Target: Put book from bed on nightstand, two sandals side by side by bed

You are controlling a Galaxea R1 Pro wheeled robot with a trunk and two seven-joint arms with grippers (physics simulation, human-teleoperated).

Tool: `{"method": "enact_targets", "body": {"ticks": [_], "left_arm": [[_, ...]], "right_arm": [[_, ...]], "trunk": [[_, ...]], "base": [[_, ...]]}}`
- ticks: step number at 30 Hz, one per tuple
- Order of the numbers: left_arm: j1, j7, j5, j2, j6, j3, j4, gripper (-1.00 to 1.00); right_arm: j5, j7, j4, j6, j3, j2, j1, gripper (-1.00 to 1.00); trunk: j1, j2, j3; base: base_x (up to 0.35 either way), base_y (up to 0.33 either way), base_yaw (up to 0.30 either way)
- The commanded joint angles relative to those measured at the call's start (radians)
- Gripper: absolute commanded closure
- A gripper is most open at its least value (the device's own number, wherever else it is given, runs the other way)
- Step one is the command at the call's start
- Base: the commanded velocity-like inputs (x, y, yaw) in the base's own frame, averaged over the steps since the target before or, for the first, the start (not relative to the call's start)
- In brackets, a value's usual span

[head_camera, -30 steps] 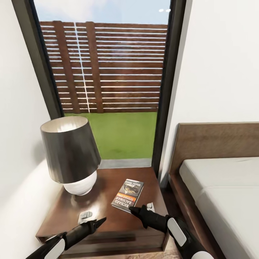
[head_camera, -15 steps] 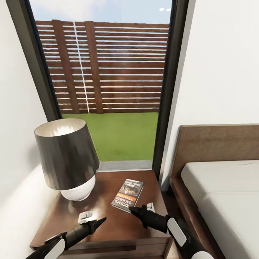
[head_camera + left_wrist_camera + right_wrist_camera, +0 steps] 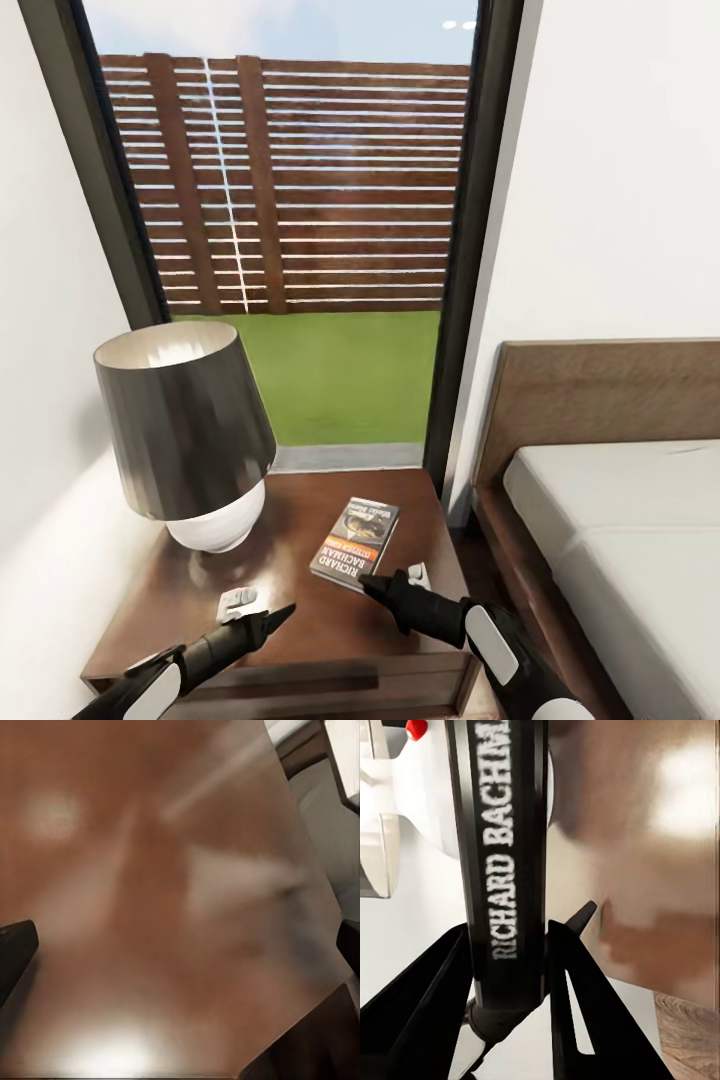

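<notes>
Dark glossy wood lies beneath the task's thing now: the book (image 3: pixel 355 544) is held above the nightstand (image 3: pixel 300 590), toward the bed (image 3: pixel 620 520), its long axis running from us toward the window (image 3: pixel 290 200) with a slight slant. Our right gripper (image 3: pixel 372 584) sits right at the book's near short edge, and in the right wrist view the book's black band with white lettering (image 3: pixel 506 862) stands between the two dark fingers (image 3: pixel 435 997). The jaws bracket it closely and clamp it. Our left gripper (image 3: pixel 270 616) hovers over bare wood, further from the book; its fingers show at opposite edges of its wrist view, so the jaws stand apart. Beside it stands a lamp (image 3: pixel 190 440) with a smooth dark shade on a rounded white base. The mattress is plain light grey, the frame matte brown wood.
</notes>
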Motion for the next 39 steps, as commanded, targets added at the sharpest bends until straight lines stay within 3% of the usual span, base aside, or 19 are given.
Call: {"method": "enact_targets", "body": {"ticks": [1,26,31,39], "left_arm": [[-0.001,-0.002,0.011,0.001,0.007,-0.004,-0.001,-1.0],[-0.001,-0.002,0.011,0.001,0.008,-0.004,-0.001,-1.0],[-0.001,-0.002,0.011,0.001,0.008,-0.004,-0.002,-1.0],[0.0,-0.002,0.011,0.001,0.007,-0.004,-0.002,-1.0]], "right_arm": [[-0.006,0.0,0.0,0.006,0.0,0.0,0.0,1.0],[-0.006,0.0,0.0,0.006,0.0,0.0,0.0,1.0],[-0.006,0.0,0.0,0.006,0.0,0.0,-0.001,1.0],[-0.007,0.0,0.0,0.005,0.0,0.0,0.0,1.0]], "trunk": [[0.004,-0.008,-0.004],[0.023,-0.043,-0.02],[0.042,-0.078,-0.035],[0.042,-0.078,-0.035]], "base": [[0.0,0.0,0.0],[0.0,0.0,0.0],[0.0,0.0,0.0],[0.0,0.0,0.0]]}}
